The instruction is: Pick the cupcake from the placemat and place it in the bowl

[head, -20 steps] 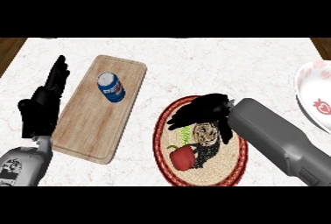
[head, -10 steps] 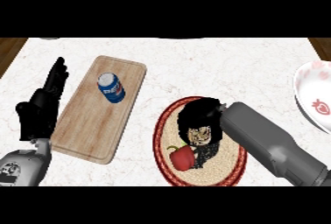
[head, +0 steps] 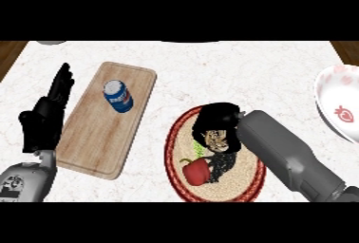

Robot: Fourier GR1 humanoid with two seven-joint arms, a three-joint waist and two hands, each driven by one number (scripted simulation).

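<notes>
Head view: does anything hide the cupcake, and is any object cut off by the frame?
Head view: the right hand curls over the cupcake, covering only its edges; the bowl is cropped by the right edge; the lighting looks even, no glare.

Can lay on cutting board, left of placemat; pepper on placemat; bowl far right.

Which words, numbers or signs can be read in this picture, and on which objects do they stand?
No words or numbers can be read.
Blue can on the cutting board: white marks, too blurred to read.
White bowl: a red strawberry sign, no letters.
Left forearm: small dark marks, unreadable.
</notes>
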